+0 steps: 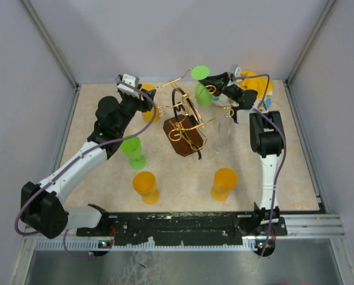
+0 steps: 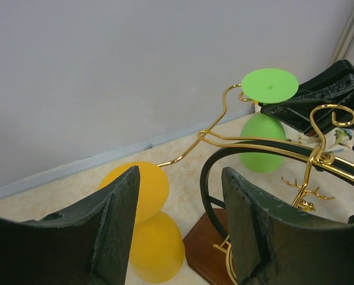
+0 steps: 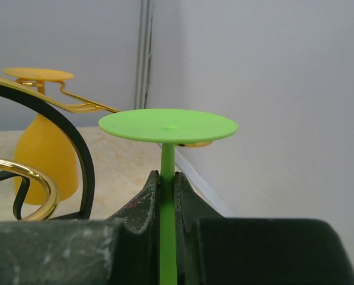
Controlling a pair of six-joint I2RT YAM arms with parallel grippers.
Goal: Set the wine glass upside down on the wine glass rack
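Note:
The wine glass rack stands mid-table, gold wire arms over a dark wooden base. My right gripper is shut on the stem of a green wine glass, held upside down at the rack's far arm. Its round foot is on top, the stem runs down between my fingers, and the bowl hangs below. A gold curl of the arm shows just under the foot. My left gripper is open and empty, above an orange glass hung upside down on the rack's left arm.
A green glass and two orange glasses stand on the table in front of the rack. A clear glass stands right of the base. A yellow object lies at the back right corner.

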